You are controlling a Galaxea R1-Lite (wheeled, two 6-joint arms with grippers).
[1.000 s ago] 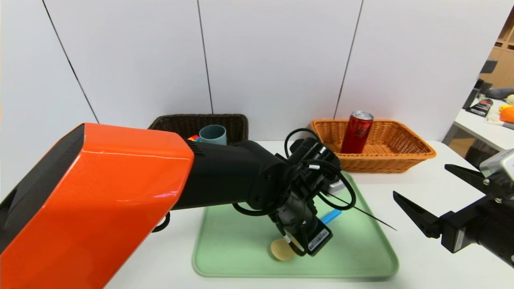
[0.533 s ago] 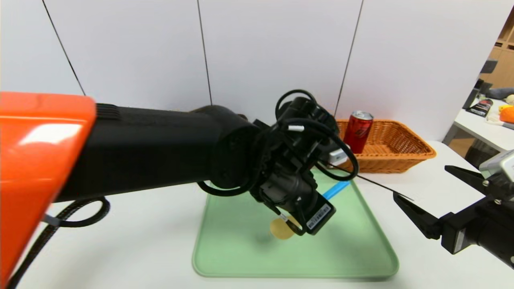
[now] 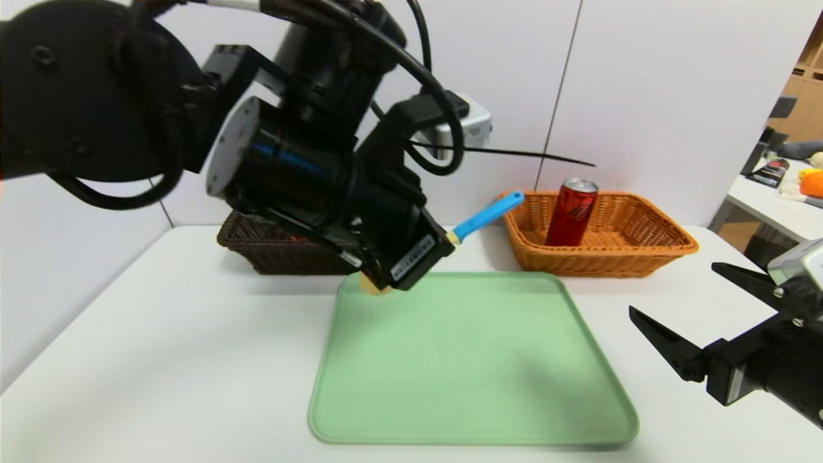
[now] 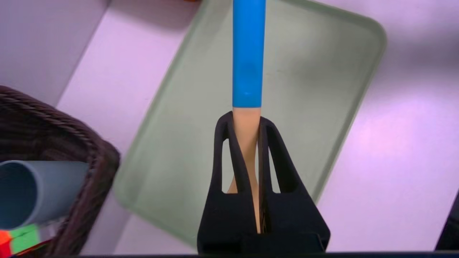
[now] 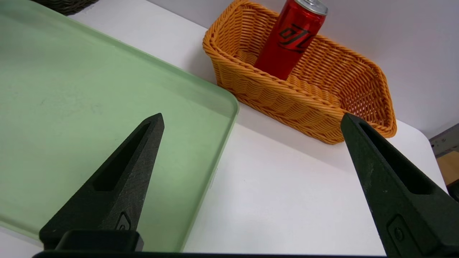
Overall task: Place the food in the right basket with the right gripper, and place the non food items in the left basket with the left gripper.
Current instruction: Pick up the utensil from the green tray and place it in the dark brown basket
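Nearest you, the black right gripper [image 3: 691, 317] hangs over the white table [image 3: 161, 334] right of the pale green plastic tray [image 3: 472, 360], fingers spread wide. Above the tray's far edge, your black left gripper [image 4: 246, 122] pinches the yellow spoon with a blue handle [image 4: 248, 53]. Beyond, the dark brown wicker basket [image 4: 71, 143] holds the blue-grey plastic cup [image 4: 32, 190] and multicoloured puzzle cube [image 4: 19, 240]; the tall red drink can [image 3: 571, 212] stands in the orange-tan wicker basket [image 3: 643, 247].

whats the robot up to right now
The left pincer is shut on a spoon with a blue handle, holding it in the air above the green tray, near the dark brown basket. That basket already holds a blue-grey cup and a puzzle cube. The red can stands in the orange basket. The right pincer hangs open beside the tray.
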